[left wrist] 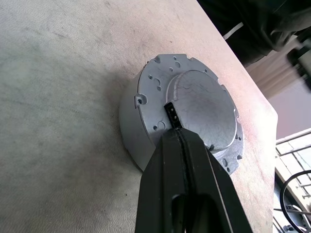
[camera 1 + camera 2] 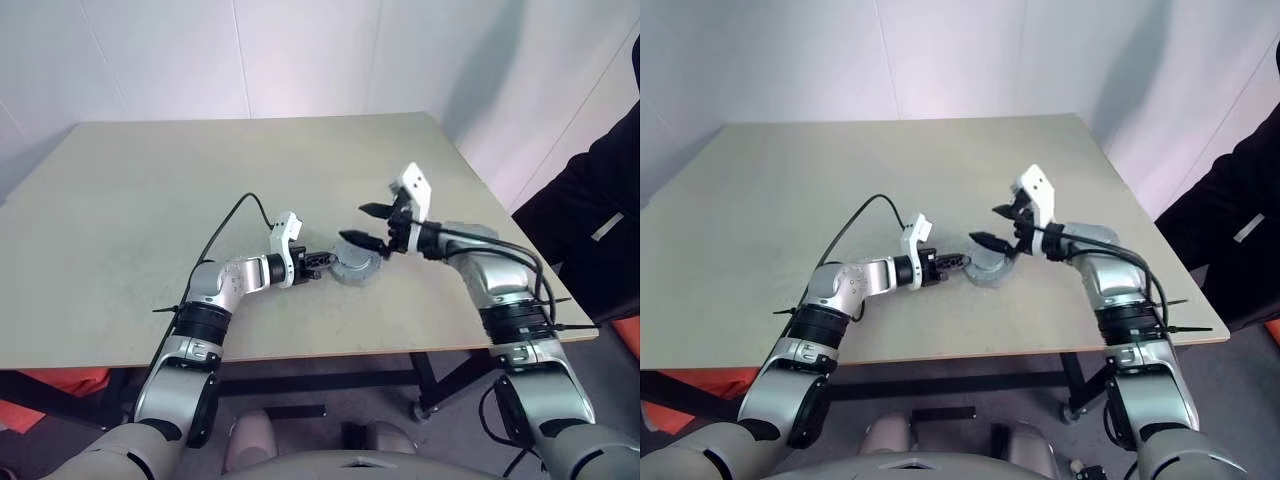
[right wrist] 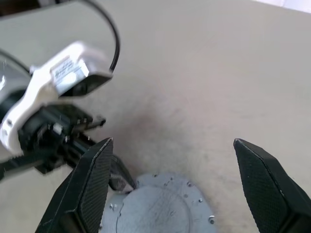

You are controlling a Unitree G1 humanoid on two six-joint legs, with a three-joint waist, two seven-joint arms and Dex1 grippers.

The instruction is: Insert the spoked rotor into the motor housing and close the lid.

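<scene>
The lid (image 1: 194,109) sits closed on the motor housing (image 1: 130,127), which rests on the table (image 2: 150,200) near its front edge, a little right of centre. The left gripper (image 2: 312,264) comes in from the left, low over the table, its jaws clenched together with nothing between them; the joined fingertips (image 1: 171,112) lie over the left part of the lid's top, though actual contact cannot be told. The right gripper (image 2: 366,226) hovers above and just to the right of the housing, its jaws released and spread wide, one finger (image 3: 92,184) to each side above the lid and clear of it. A person in dark clothing (image 2: 590,230) stands past the table's right edge, well apart from the housing
</scene>
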